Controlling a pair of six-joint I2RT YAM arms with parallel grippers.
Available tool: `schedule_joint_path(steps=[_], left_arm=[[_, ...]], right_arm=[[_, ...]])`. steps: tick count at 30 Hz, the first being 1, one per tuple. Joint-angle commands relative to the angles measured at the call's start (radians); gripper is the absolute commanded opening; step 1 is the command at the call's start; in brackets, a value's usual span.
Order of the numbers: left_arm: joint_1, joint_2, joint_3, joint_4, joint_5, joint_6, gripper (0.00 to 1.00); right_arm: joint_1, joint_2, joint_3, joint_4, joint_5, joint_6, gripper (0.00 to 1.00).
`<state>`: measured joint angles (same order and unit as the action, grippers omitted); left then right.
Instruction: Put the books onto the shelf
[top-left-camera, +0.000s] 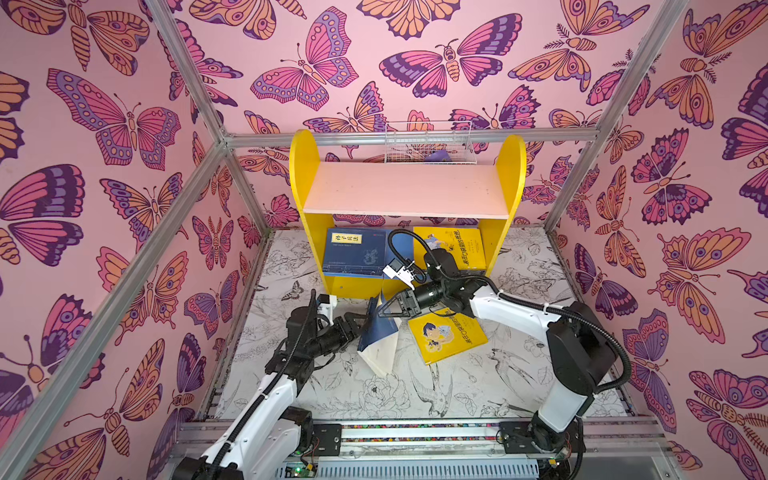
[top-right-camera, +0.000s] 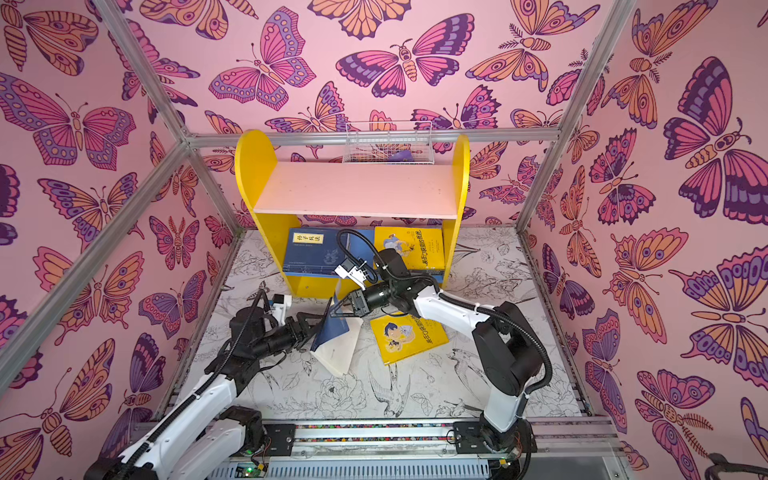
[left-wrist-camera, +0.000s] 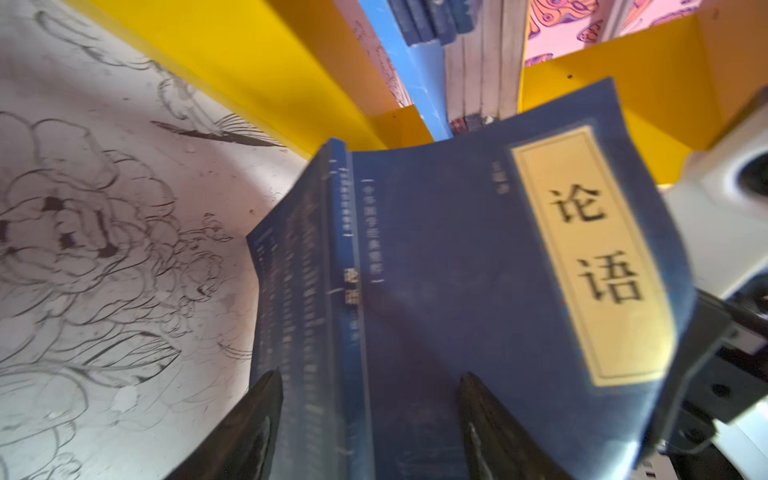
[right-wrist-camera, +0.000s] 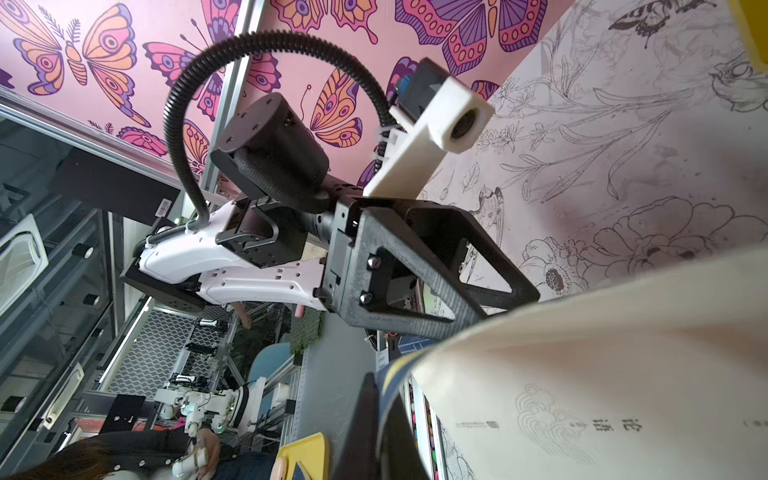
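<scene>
Standing tented at six o'clock from the shelf (top-left-camera: 304, 166), the navy book (top-left-camera: 380, 332) is held by one cover in the shut right gripper (top-left-camera: 381, 311); the left gripper (top-left-camera: 358, 322), at nine o'clock, gapes astride its spine. Pages may splay, slipping free.

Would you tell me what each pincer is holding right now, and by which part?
The right pincer pinches the open navy book by its cover's upper edge; the left pincer straddles its spine side, grip unclear.

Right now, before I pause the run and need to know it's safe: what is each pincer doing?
Left pincer: open, astride the navy book at its spine.
Right pincer: shut on the navy book.
</scene>
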<state>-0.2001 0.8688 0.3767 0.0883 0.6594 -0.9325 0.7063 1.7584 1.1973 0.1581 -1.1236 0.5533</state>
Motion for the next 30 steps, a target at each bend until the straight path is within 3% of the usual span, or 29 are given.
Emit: schedule_joint_path(steps=[1,12,20,25,27,30], left_arm=[[-0.009,0.017,-0.016,0.044,0.023,-0.012,0.7],[-0.031,0.291,0.053,-0.042,-0.074,0.107,0.67],[-0.071,0.383,0.106,-0.045,-0.077,0.14,0.5],[-0.076,0.39,0.116,-0.111,-0.148,0.153,0.55],[-0.084,0.388,0.121,-0.15,-0.209,0.165,0.59],[-0.111,0.377,0.131,-0.198,-0.327,0.176,0.63]], right_arm=[[-0.008,-0.017,-0.034,0.064,-0.011,0.012,0.0],[-0.007,0.022,-0.166,-0.086,0.081,-0.092,0.0],[-0.007,0.038,-0.242,-0.038,0.105,-0.081,0.02],[-0.03,0.042,-0.256,-0.065,0.126,-0.075,0.03],[-0.038,0.03,-0.264,-0.121,0.172,-0.105,0.11],[-0.039,-0.01,-0.274,-0.25,0.268,-0.175,0.34]])
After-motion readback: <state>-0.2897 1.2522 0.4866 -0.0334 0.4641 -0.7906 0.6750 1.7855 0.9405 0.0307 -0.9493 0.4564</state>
